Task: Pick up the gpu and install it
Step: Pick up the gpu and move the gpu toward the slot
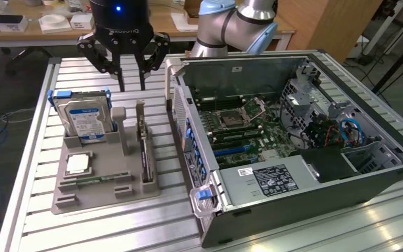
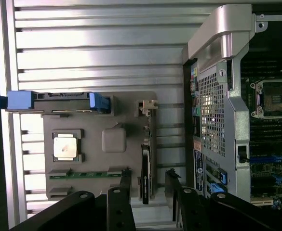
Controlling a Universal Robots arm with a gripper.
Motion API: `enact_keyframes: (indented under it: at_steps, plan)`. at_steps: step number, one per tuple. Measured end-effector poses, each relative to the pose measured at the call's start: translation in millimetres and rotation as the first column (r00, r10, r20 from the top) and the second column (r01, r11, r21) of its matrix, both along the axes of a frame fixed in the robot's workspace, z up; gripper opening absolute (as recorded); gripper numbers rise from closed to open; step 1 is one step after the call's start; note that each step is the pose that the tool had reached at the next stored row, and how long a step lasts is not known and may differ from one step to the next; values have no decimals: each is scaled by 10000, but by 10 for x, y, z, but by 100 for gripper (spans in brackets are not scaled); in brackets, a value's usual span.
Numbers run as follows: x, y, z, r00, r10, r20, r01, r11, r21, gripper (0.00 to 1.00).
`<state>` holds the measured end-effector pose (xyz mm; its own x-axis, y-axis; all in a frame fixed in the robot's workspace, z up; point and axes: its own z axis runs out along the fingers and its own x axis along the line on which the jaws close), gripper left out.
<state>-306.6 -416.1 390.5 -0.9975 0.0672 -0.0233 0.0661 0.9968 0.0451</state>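
The hand (image 1: 133, 87) hangs over the tabletop (image 1: 69, 73) with its two fingers spread apart and nothing between them. It is released and empty. Directly below, the gpu (image 1: 143, 143) stands on its thin edge in a slot of the grey holder (image 1: 82, 198), untouched. From the wrist view the fingers sit one on each side of the card, apart from it.

To my eye the danger is that narrow edge. If the hand comes down a little off line, one finger could land on top of the card, or push it sideways in its slot and tip it. An upright grey post (image 1: 120, 128) stands just beside the card on the side toward the hard drive (image 1: 82, 119), and a finger could catch on that.

On the other side, the open computer case (image 1: 180, 113) sits near the holder, so a lifted card swung across too low might strike its wall. A loose or crooked grip would likely let the card twist, and it would then meet the motherboard (image 1: 247, 134) out of line.
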Motion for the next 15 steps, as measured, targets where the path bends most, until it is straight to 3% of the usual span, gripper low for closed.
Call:
enact_keyframes:
  at_steps: [11, 12, 15]
  plan:
    - [0, 0, -1, 10000, 0, 0, 0, 10000, -1, 42]
    - [0, 0, -4, 10000, 0, 0, 0, 10000, 0, 49]
    - [-1, -3, -17, 10000, 0, 2, 0, 10000, 1, 49]
